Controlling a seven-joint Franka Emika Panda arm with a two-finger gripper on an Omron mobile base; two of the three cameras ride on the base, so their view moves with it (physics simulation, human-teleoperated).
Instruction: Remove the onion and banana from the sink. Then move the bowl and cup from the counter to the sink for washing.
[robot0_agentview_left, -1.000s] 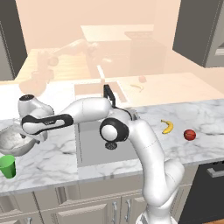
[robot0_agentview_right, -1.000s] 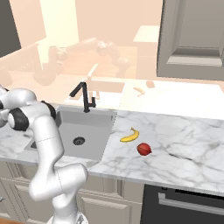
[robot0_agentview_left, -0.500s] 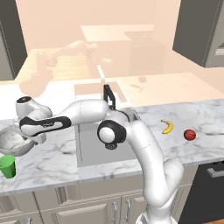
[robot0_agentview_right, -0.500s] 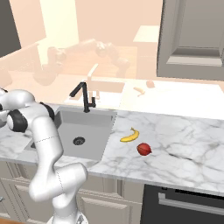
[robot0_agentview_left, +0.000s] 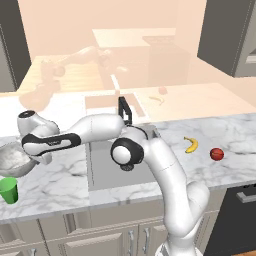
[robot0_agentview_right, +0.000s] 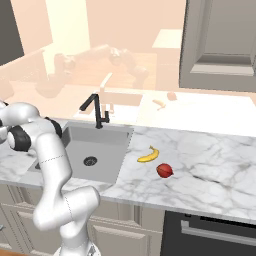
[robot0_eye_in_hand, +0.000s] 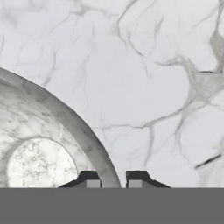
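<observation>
The grey-white speckled bowl (robot0_agentview_left: 12, 161) sits on the marble counter (robot0_agentview_left: 55, 182) left of the sink (robot0_agentview_left: 107, 172). My gripper (robot0_agentview_left: 35, 159) hangs over its right rim. In the hand view the gripper (robot0_eye_in_hand: 111, 180) is shut on the bowl's rim (robot0_eye_in_hand: 65, 117), one fingertip (robot0_eye_in_hand: 89, 178) inside and one outside. The green cup (robot0_agentview_left: 8, 190) stands in front of the bowl. The yellow banana (robot0_agentview_left: 190, 144) and the red onion (robot0_agentview_left: 216, 154) lie on the counter right of the sink; the right base view shows the banana (robot0_agentview_right: 148, 155) and onion (robot0_agentview_right: 164, 170) too.
A black faucet (robot0_agentview_left: 125, 109) stands behind the sink, and its basin (robot0_agentview_right: 95, 145) shows a round drain (robot0_agentview_right: 90, 161). My arm spans leftward across the basin. Dark upper cabinets (robot0_agentview_left: 227, 35) hang at the right. An oven front (robot0_agentview_right: 210, 235) sits below the counter.
The hand has sunk a little onto the bowl's rim and the fingers have come together on it. Banana, onion and cup lie where they were.
</observation>
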